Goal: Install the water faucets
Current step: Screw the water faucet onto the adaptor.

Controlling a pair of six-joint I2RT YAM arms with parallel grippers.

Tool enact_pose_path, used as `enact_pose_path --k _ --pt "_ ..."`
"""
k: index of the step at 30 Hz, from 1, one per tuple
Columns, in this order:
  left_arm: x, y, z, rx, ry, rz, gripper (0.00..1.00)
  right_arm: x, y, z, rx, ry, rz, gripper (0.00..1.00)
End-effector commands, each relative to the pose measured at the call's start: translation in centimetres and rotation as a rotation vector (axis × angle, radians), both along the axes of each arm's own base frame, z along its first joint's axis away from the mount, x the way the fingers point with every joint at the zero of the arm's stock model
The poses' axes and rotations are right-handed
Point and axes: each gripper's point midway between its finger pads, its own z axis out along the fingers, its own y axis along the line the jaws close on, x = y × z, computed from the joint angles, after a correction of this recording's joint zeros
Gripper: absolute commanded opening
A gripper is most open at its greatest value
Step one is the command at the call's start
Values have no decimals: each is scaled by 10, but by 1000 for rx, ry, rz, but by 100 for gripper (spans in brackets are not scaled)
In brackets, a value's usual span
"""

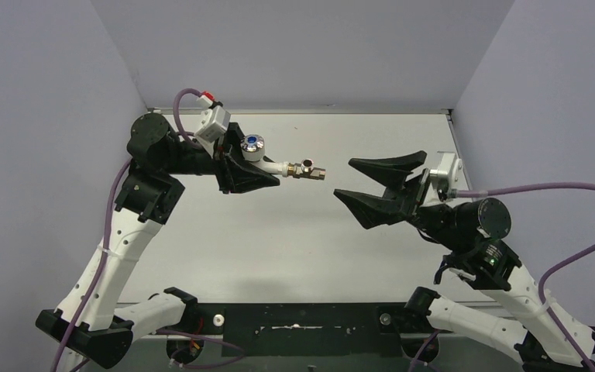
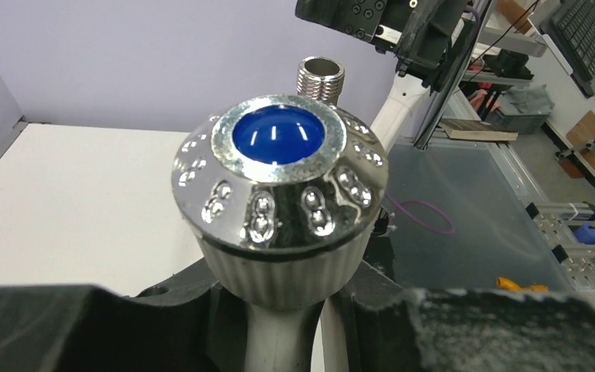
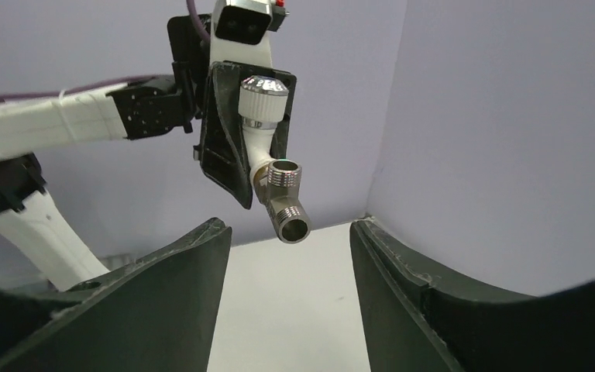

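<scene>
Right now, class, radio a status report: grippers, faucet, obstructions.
Left gripper shut on faucet, metal fitting at its end. Right gripper open, empty, facing fitting. Nothing between them.

1. The tabletop [image 1: 279, 248] is a plain white, matte surface. Pale lilac walls [image 1: 302, 46] close it in at 9, 12 and 3 o'clock.
2. A black mounting bar [image 1: 302, 318] runs along its 6 o'clock edge.
3. The left arm base [image 1: 85, 337] sits at about 7 o'clock and the right arm base [image 1: 550, 353] at about 5 o'clock, both at that near edge.

White-and-black arms [image 1: 116, 263], purple cables [image 1: 542, 187]
</scene>
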Motion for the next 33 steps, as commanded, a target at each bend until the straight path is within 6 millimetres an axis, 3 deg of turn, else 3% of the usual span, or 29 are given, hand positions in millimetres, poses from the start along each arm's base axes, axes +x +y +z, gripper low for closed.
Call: enact_pose_path --k 1,11,22,33 --pt "-6 2 22 -62 -40 -2 0 -9 -1 14 -114 -346 -30 59" --pt "-16 4 19 -58 15 -20 0 -12 13 13 -313 -742 -33 59" --pt "-20 5 17 -48 29 -35 0 -4 27 1 -453 -824 6 50" --pt "-19 4 14 -41 32 -46 0 1 31 7 -447 -849 -20 45"
